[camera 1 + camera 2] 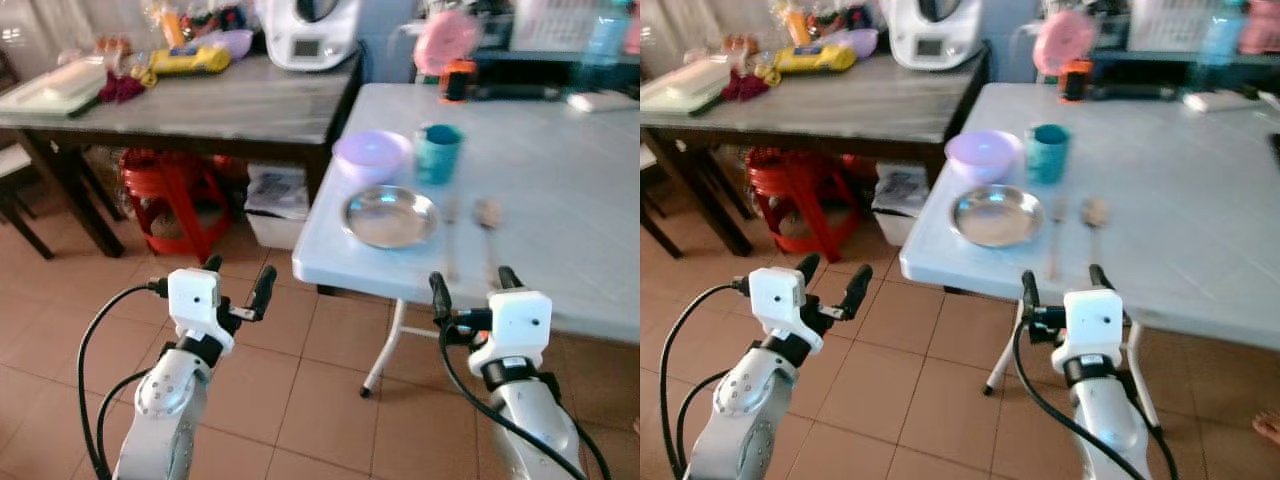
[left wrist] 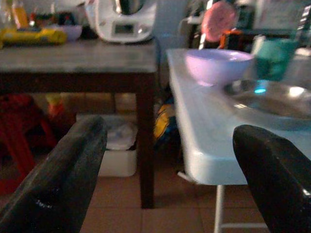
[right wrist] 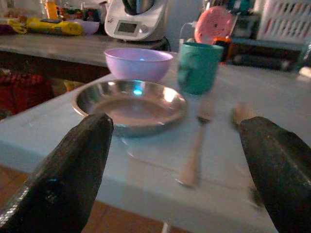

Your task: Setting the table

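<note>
White folding table point(image 1: 560, 190) carries steel plate point(image 1: 390, 216) at near corner. Lilac bowl point(image 1: 371, 155) just behind plate, teal cup point(image 1: 438, 152) beside bowl. Fork point(image 1: 450, 235), spoon point(image 1: 488, 225) right of plate.

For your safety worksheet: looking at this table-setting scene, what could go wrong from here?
1. The steel plate, fork and spoon lie close to the table's near edge; a forward reach by the open right gripper might push them off.
2. The teal cup stands close beside the purple bowl; grasping either could knock the other.
</note>
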Robot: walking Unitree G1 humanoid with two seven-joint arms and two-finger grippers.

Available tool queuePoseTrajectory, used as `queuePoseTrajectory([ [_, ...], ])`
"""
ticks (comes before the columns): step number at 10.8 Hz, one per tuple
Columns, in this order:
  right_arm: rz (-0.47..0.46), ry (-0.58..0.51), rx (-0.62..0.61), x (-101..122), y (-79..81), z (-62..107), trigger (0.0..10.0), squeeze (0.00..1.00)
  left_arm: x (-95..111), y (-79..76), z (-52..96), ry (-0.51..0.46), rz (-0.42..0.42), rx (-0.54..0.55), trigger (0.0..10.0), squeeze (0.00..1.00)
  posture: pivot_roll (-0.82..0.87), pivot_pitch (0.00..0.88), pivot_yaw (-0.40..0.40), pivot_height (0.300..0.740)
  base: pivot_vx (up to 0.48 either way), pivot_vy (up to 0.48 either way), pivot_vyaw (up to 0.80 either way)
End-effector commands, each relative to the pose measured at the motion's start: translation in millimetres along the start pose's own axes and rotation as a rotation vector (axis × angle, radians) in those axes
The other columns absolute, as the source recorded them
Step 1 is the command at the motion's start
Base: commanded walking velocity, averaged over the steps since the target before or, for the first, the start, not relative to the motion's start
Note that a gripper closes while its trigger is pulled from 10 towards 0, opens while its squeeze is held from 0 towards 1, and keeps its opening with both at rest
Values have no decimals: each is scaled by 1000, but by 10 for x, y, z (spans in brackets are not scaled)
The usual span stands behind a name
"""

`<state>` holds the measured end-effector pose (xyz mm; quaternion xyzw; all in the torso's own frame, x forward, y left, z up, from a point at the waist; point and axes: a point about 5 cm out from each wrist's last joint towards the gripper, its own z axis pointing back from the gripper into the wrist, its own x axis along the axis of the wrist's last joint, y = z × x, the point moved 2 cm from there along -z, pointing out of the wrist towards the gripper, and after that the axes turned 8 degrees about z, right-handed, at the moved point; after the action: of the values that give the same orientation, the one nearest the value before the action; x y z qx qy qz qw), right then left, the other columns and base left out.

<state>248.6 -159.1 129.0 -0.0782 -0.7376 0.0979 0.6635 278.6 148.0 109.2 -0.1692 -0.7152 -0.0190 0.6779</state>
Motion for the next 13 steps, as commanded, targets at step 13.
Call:
queuePoseTrajectory([
  [13, -82, 22, -4, -1, -3, 9, 10000, 0, -76, 52, 186, 47, -35, -81, 10000, 0, -58, 86, 61, 740, 257, 0, 0],
])
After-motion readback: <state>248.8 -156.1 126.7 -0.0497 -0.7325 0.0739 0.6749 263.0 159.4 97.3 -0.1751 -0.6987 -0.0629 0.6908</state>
